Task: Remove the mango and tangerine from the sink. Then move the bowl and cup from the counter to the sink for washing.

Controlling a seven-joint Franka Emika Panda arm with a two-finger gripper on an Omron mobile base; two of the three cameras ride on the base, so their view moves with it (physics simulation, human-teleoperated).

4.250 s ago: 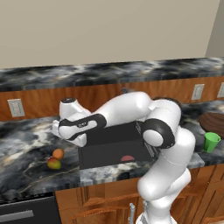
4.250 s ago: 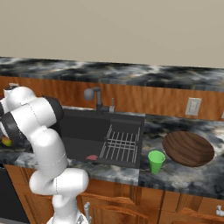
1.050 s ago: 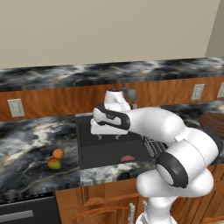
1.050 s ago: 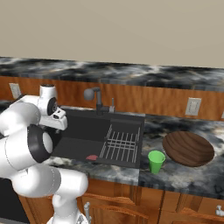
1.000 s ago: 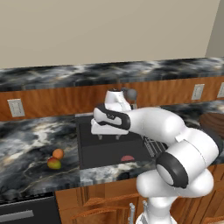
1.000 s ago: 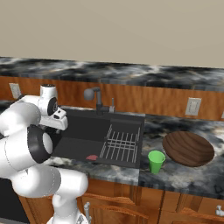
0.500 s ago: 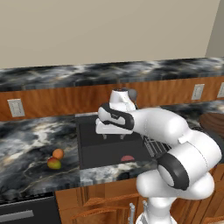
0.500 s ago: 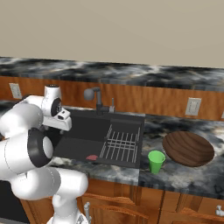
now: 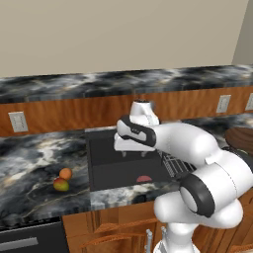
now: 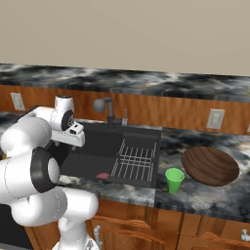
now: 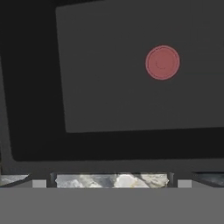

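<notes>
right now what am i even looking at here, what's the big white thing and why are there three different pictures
The big white thing is a robot arm in a computer-drawn kitchen. Two pictures come from cameras riding on its base, one behind it to the left and one to the right, so they show the same counter from two sides. The third comes from a camera on the hand, looking straight down into the black sink at its red drain disc.

The arm's claw hangs over the sink, open and holding nothing.

On the counter at one side of the sink lie a tangerine and a mango, close together. On the other side stand a green cup and a wooden bowl. A wire rack sits in the sink, and a dark faucet rises behind it.
</notes>
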